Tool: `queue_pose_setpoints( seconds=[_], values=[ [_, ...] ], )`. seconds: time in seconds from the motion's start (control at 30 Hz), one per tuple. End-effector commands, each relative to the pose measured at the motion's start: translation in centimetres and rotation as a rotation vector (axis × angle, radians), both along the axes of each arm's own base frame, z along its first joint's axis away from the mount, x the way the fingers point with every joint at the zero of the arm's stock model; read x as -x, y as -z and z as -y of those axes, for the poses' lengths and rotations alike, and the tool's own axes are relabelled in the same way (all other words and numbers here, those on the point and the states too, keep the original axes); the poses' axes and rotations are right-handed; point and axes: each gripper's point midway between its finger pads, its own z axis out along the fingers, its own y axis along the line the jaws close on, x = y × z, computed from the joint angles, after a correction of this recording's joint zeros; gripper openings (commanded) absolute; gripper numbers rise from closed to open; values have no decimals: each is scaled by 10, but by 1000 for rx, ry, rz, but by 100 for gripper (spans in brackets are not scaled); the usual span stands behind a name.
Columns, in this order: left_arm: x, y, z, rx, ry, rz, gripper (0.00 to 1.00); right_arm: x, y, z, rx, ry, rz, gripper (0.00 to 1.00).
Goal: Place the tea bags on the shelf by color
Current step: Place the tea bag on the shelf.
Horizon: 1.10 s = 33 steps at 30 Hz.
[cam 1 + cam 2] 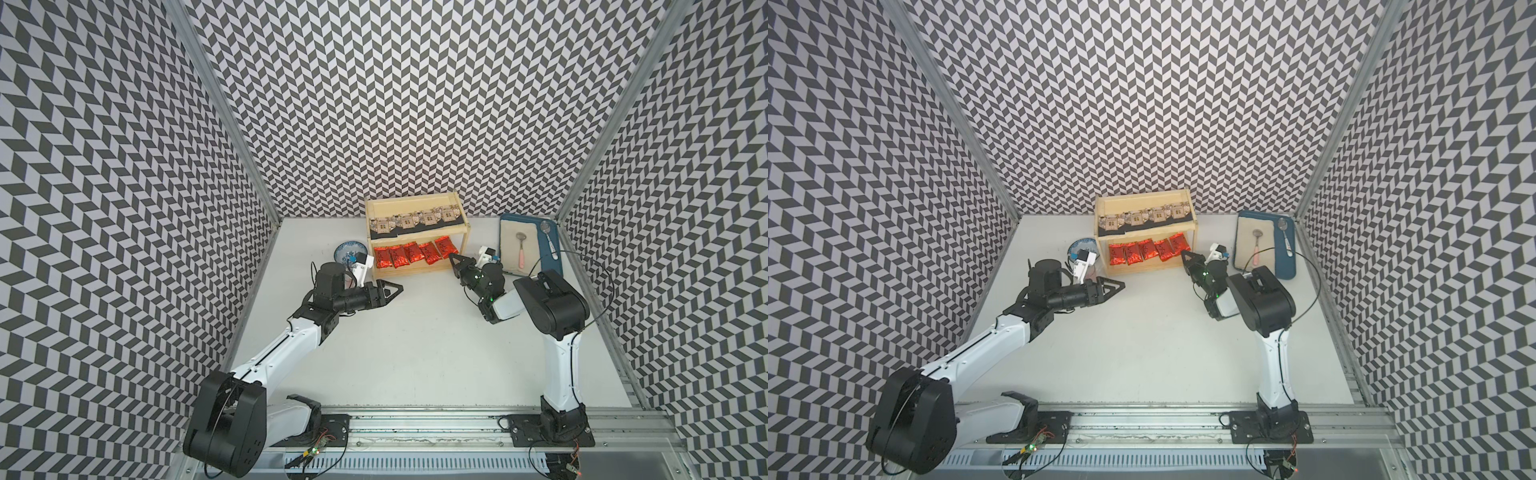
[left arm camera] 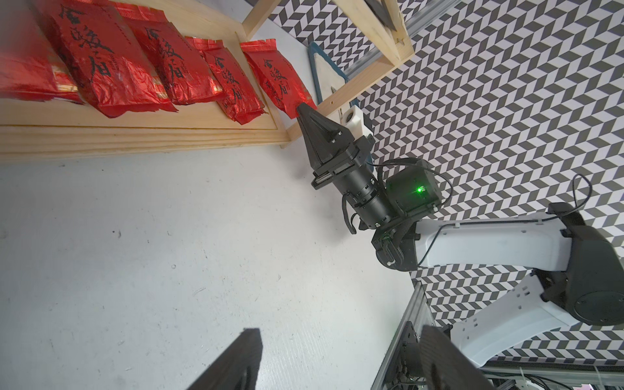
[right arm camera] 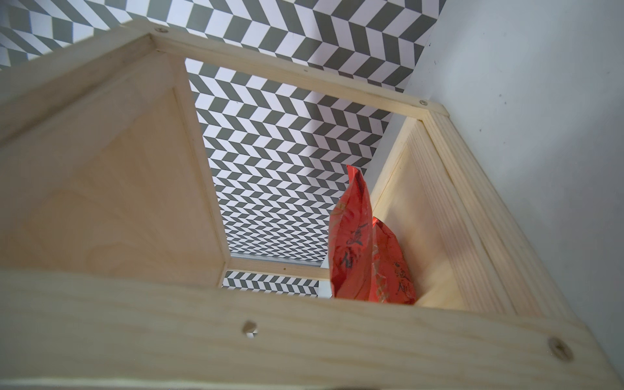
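The pale wood shelf stands at the back of the table. Several black tea bags with beige prints line its upper tier. Several red foil tea bags lie in a row on the lower tier. My left gripper hangs open and empty over the table, in front of the shelf's left end. My right gripper is shut, its tip at the shelf's right front post beside the rightmost red pouch. Whether it touches the pouch is unclear.
A blue patterned bowl sits left of the shelf, partly hidden behind my left wrist. A blue tray with a pink-handled spoon and a metal spoon lies at the back right. Patterned walls close in three sides.
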Motion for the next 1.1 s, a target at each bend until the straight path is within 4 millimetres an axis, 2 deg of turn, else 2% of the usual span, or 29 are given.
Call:
queue_pose_setpoints(
  seconds=[0.0,0.43,0.57,0.63,0.9,1.07],
  values=[
    [0,-7,-1,6,15,33,78,-6,4,2,9,24,9,0],
    [2,-8,-1,10,18,36,78,-11,21,2,12,38,-54,4],
    [1,-8,0,12,22,36,78,-15,23,-2,4,25,-76,10],
    [2,-10,-1,17,18,40,78,-13,23,-2,11,25,-91,17],
    [-1,-11,-7,45,5,39,78,0,49,-4,22,8,-236,33],
    [-2,-13,-10,52,-1,41,78,3,62,-10,27,-35,-292,38]
  ],
)
